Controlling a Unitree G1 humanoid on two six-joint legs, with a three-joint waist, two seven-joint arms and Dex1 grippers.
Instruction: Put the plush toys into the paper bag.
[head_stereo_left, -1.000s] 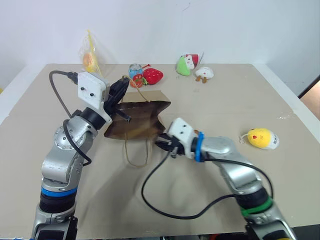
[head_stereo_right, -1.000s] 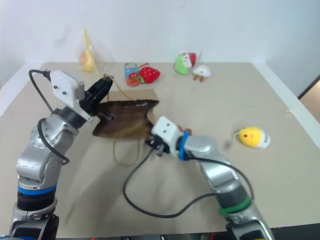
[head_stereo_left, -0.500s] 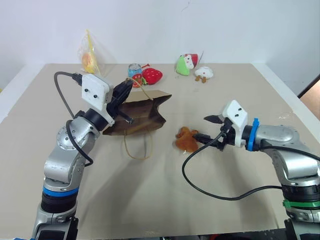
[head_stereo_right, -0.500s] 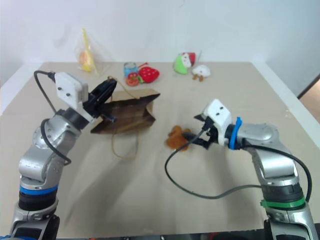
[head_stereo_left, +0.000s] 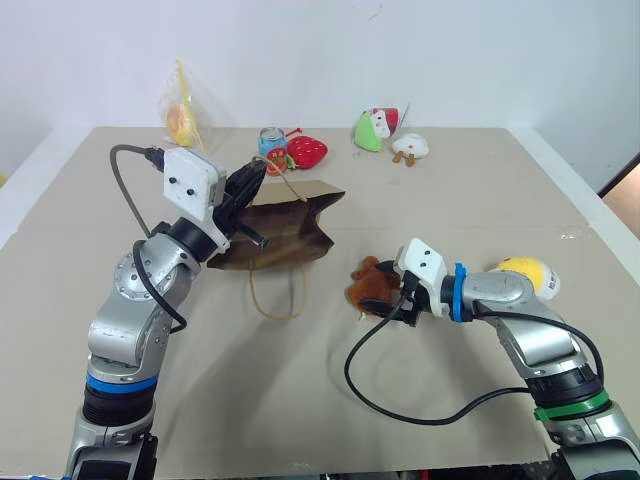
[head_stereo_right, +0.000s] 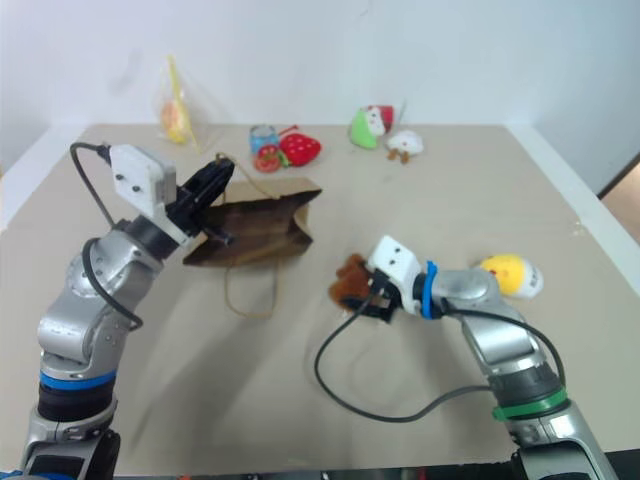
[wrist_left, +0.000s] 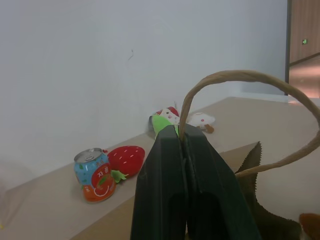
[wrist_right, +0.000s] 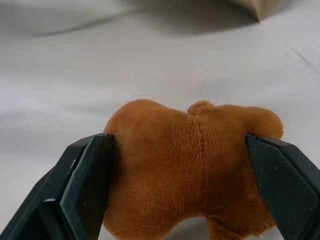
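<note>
A: The plush toys are not yet in the paper bag (head_stereo_left: 285, 228), as far as can be seen. The brown plush animal (head_stereo_left: 372, 286) lies on the table (head_stereo_left: 330, 400), to the right of the bag and a little nearer to the robot. The yellow egg-shaped plush (head_stereo_left: 528, 272) lies further to the right, partly hidden behind the right forearm.

B: Is the brown one held already?

A: That cannot be said with certainty. In the right wrist view the two fingers (wrist_right: 82, 180) of the right gripper (head_stereo_right: 365, 297) are spread wide, one on each side of the brown plush animal. They are seen against its fur, but no squeezing is visible. It is judged that the toy is framed and not yet gripped.

B: And the bag?

A: The paper bag lies on its side, its jagged mouth turned toward the robot. One cord handle (wrist_left: 235, 80) is pinched by the left gripper (wrist_left: 181, 137), whose fingers are pressed fully together on it, so the upper edge of the bag is lifted somewhat. The other handle (head_stereo_left: 280, 295) rests loose on the table.

B: So what is left?

A: Nearly everything, it seems. Both toys must be grasped, carried to the mouth and released inside. How wide the mouth is open cannot be told. The strawberry plush (head_stereo_left: 305, 152), the can (head_stereo_left: 270, 142) and the other toys at the far edge are not concerned.
</note>
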